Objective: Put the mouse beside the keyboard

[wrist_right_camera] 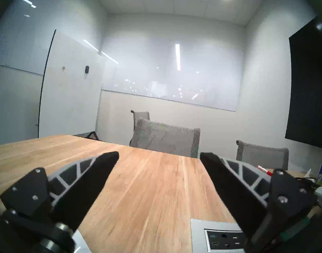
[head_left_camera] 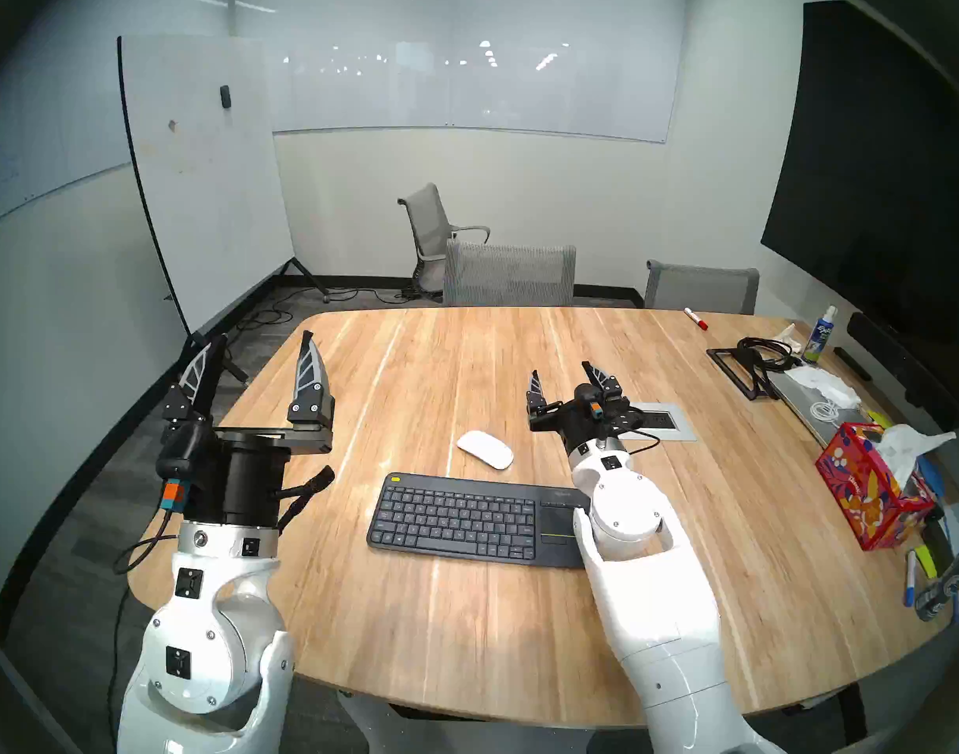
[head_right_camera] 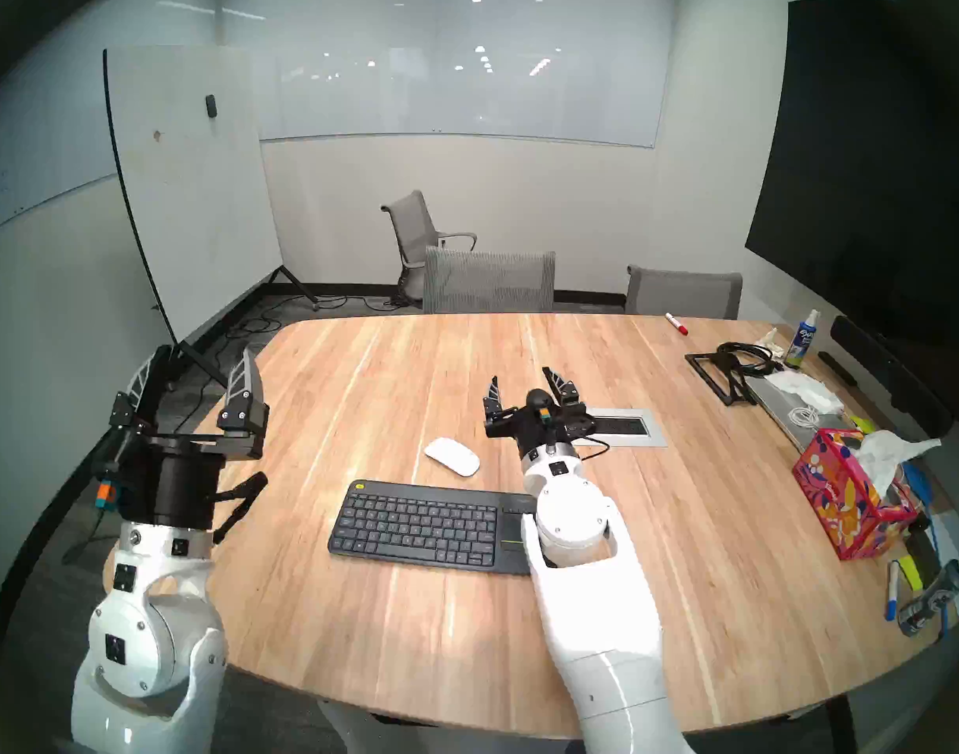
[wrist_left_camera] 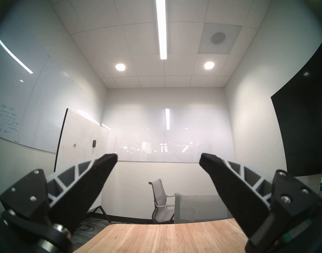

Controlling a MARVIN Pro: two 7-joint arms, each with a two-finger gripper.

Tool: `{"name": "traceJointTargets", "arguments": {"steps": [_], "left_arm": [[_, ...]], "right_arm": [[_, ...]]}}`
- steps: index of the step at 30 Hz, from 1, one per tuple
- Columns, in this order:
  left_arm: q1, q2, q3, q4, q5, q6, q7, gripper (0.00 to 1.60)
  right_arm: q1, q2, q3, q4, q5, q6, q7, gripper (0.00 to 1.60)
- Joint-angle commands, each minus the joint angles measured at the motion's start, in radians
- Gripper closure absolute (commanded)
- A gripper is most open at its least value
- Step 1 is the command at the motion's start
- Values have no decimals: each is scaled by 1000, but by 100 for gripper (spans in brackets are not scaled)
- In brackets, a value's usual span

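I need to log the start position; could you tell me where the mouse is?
In the head views, the mouse lies on the table just behind the keyboard, left of the right gripper.

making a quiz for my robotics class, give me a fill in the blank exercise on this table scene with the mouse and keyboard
1. The mouse lies on the table, just beyond the far edge of the ____.
2. The right hand hovers with its jaws ____ and holds nothing.
3. The button at the keyboard's top-left corner is ____.
4. The tissue box stands near the table's ____ edge.

Missing words: keyboard; open; yellow; right
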Motion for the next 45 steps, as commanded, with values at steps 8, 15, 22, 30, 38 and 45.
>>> {"name": "traceJointTargets", "arguments": {"steps": [8,15,22,30,38,45], "left_arm": [[-1,0,1,-17,-2,-2,0,0],[-1,0,1,-17,-2,-2,0,0],[-1,0,1,-17,-2,-2,0,0],[-1,0,1,-17,-2,-2,0,0],[-1,0,1,-17,-2,-2,0,0],[-2,0,1,-16,-1,-3,0,0]], "right_arm": [[92,35,15,10,34,99,108,0],[94,46,5,7,36,142,160,0],[62,54,-11,-61,52,231,223,0],[25,99,-29,-119,43,329,294,0],[63,117,-2,-76,45,348,309,0],[154,118,5,1,43,363,333,0]]}}
